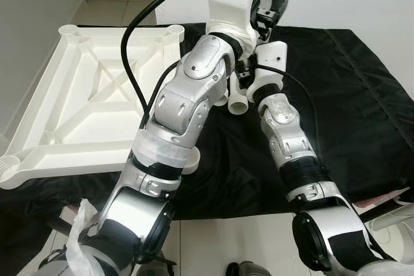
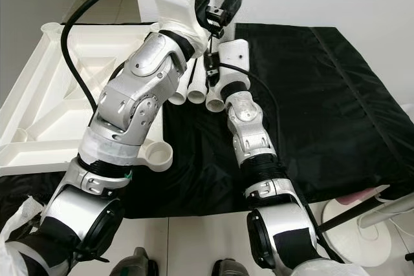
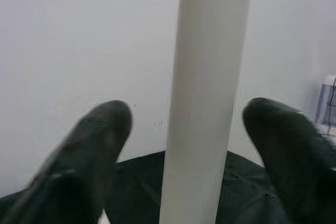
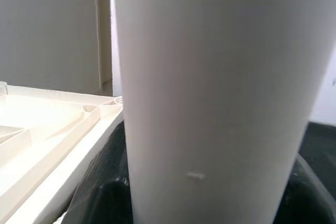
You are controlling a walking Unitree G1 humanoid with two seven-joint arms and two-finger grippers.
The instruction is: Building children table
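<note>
The white tabletop lies upside down on the black cloth, ribs showing, with round leg sockets at its corners; one socket sits just under the left forearm. Both arms are stretched forward, away from the robot's body.

The left gripper has its two black fingers spread wide. A white table leg stands upright in the gap between them, touching neither finger as far as I can see. From that gripper the leg runs straight up and down, with the wall behind it and the cloth below.

The right wrist camera is so close to a leg that the white tube crowds out the fingers, so I cannot tell whether the right gripper is open or closed on it. From that gripper, the edge of the tabletop lies off to the robot's left side.

Just under the right wrist, a few more loose legs lie on the cloth with their open ends facing the robot.

My judgement: the next move turns on getting an upright leg over a corner socket. The sockets lie to the left of both grippers and lower, so the left arm is the nearer one, and the leg's long axis must stay vertical to seat.
</note>
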